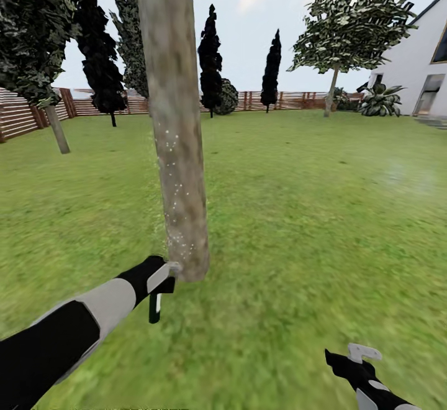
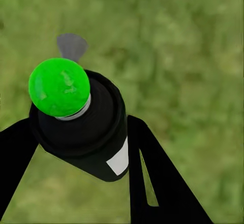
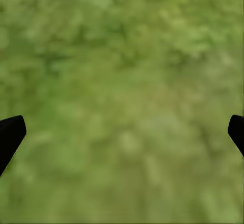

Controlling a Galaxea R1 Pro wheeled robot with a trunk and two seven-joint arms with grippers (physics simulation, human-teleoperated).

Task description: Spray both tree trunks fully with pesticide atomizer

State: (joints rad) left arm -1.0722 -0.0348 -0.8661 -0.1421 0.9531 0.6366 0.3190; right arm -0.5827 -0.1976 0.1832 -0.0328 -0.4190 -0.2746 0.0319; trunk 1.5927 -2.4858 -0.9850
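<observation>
A robot stands on the grass floor (image 1: 298, 223) of a fenced garden, its left gripper (image 1: 162, 286) held low against the base of the near tree trunk (image 1: 177, 149), jaws clenched on the pesticide atomizer (image 2: 84, 124). In the left wrist view the atomizer is a dark cylinder pinned between two black fingers (image 2: 152, 173), its rounded tip showing bright green here and a grey, fan-shaped wisp rising just beyond it, which looks like spray leaving the nozzle. The pickup therefore appears done, and spraying of the first tree seems under way: fine white specks dot the bark from the trunk's foot up to about mid-height in the head view, while the upper stretch looks bare, so coverage is judged partial at best. The far side of the trunk cannot be seen. The second tree (image 1: 347, 31), with its flat green crown, stands well apart across the lawn near the white house (image 1: 416, 62), and nothing on it suggests treatment yet; it is too distant to be sure. The right gripper (image 1: 357, 360) hangs low at the right of the head view, jaws released and holding nothing, with only blurred grass between its fingertips in the right wrist view. A brown slat fence (image 1: 25, 112) closes the lawn behind.
</observation>
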